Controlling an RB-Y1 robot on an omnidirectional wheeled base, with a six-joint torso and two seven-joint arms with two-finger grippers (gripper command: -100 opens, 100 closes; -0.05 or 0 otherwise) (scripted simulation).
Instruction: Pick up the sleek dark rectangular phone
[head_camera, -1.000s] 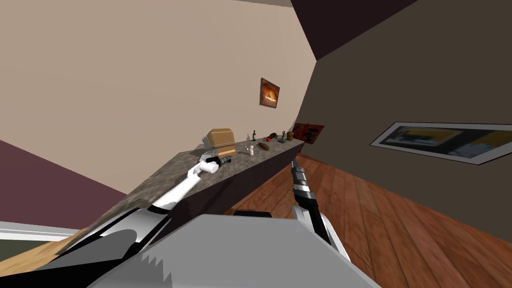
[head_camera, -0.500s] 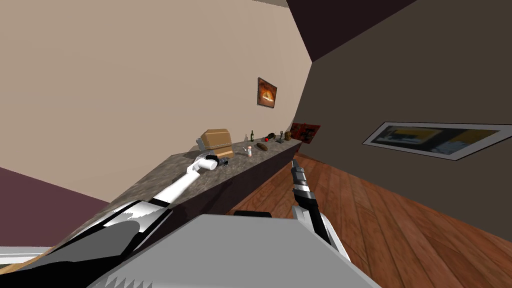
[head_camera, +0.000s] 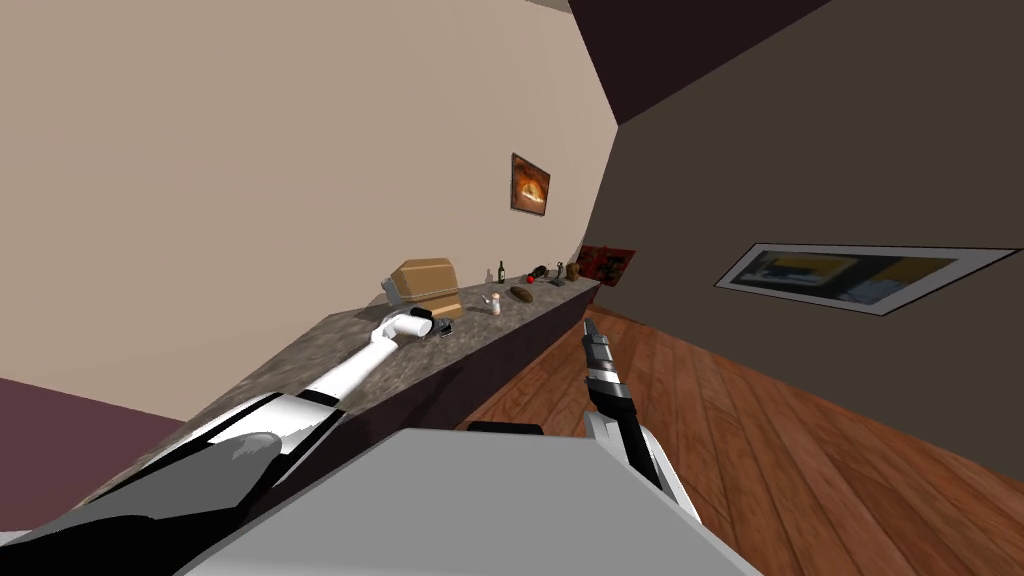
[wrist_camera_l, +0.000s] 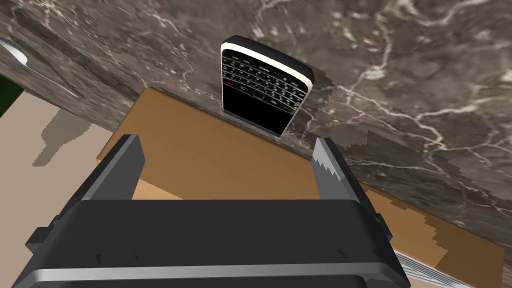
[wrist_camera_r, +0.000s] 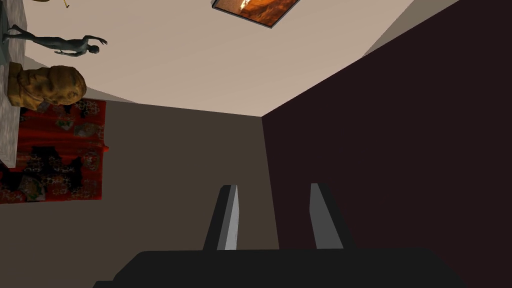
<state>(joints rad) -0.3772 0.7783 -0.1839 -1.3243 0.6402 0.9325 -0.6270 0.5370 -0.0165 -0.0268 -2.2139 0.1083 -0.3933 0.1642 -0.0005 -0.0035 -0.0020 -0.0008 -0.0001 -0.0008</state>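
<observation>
The phone (wrist_camera_l: 262, 87) is black with a pale rim and a small keypad. It lies flat on the dark marble counter (wrist_camera_l: 425, 75), just off the edge of a brown box (wrist_camera_l: 210, 150). My left gripper (wrist_camera_l: 227, 160) hovers over the box edge a short way from the phone, open, with nothing between its fingers. In the head view the left gripper (head_camera: 440, 326) is stretched out over the counter (head_camera: 330, 350) beside the brown box (head_camera: 428, 283). My right gripper (head_camera: 588, 328) hangs over the wooden floor, away from the counter, and the right gripper (wrist_camera_r: 276, 215) stands open and empty.
Farther along the counter stand a small shaker (head_camera: 494, 303), a bread loaf (head_camera: 521, 293), a green bottle (head_camera: 501, 272), a statuette (wrist_camera_r: 65, 44) and a brown bust (wrist_camera_r: 45, 87). The wooden floor (head_camera: 760, 440) is to the right of the counter.
The whole head view has drifted left as I turned. My left arm has reached slightly farther along the counter toward the box. The right arm has held still.
</observation>
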